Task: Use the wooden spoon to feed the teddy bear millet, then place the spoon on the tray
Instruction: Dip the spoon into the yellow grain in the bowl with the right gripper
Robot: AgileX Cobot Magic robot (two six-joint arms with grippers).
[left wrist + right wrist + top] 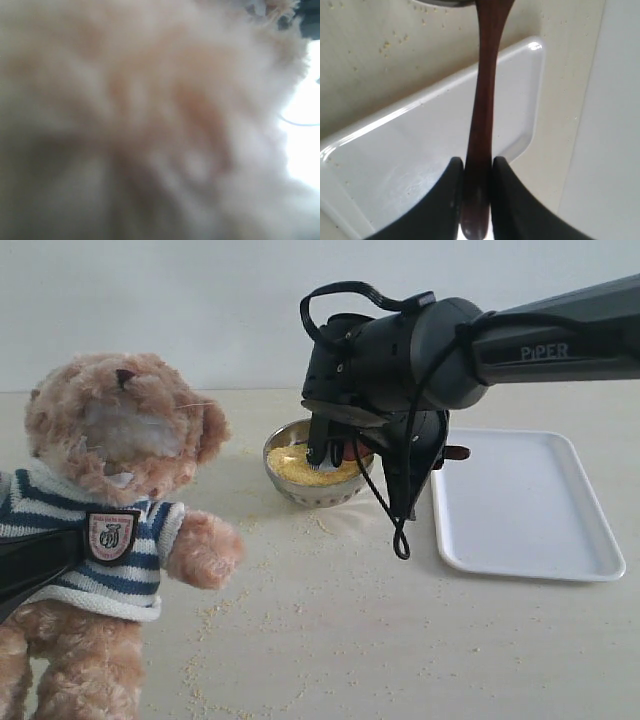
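In the steel bowl (312, 496), millet (296, 466).

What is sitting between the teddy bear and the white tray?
The steel bowl of millet, with the right end effector holding the wooden spoon over it, as the exterior view shows.

the one word that reads clearly is "piper", in pale letters on the side of the dark arm (560, 340) that stretches above the tray (520, 540). far to the left of the tray, the shield badge (111, 535) on the teddy bear (120, 440)'s striped shirt (40, 505) carries a crest with small lettering, too fine to make out.
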